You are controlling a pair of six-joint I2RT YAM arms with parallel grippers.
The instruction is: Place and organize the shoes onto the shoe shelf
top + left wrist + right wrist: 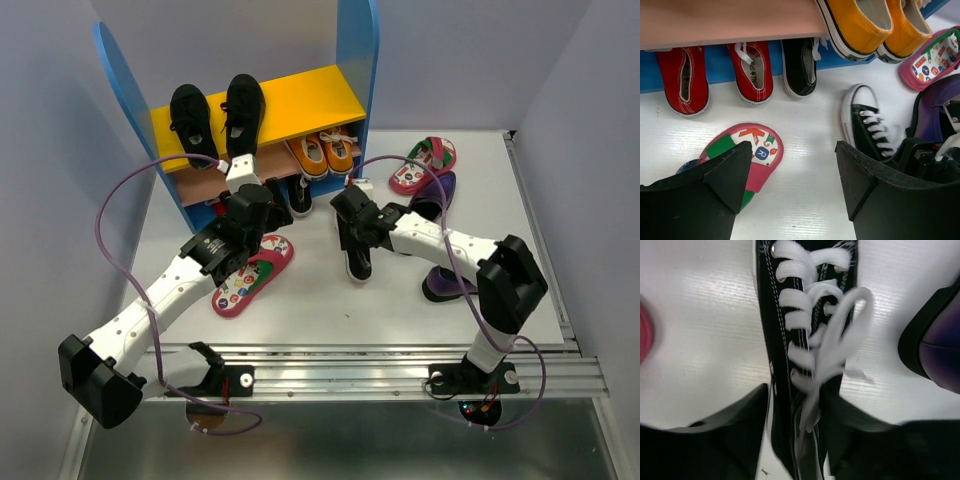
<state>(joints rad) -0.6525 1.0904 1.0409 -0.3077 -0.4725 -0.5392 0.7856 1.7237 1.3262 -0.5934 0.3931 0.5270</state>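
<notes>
Two black shoes (188, 118): up on the shelf (357, 50), side by side on its yellow top board.
Orange pair (325, 152): on the lower board.
Under the shelf: I see two red shoes (685, 80) and one black shoe (800, 67), down on the table (330, 300).
Left gripper (792, 150): fingers wide apart, nothing in them, hovering over a flip-flop (752, 142) lying flat in front of the shelf.
Right gripper (797, 395): one finger on each side of a laced sneaker (790, 315) on the table. My feed's blurry, so I can't tell if they pinch it.
Far right: second flip-flop (422, 163) and purple loafers (435, 195), on the table.
</notes>
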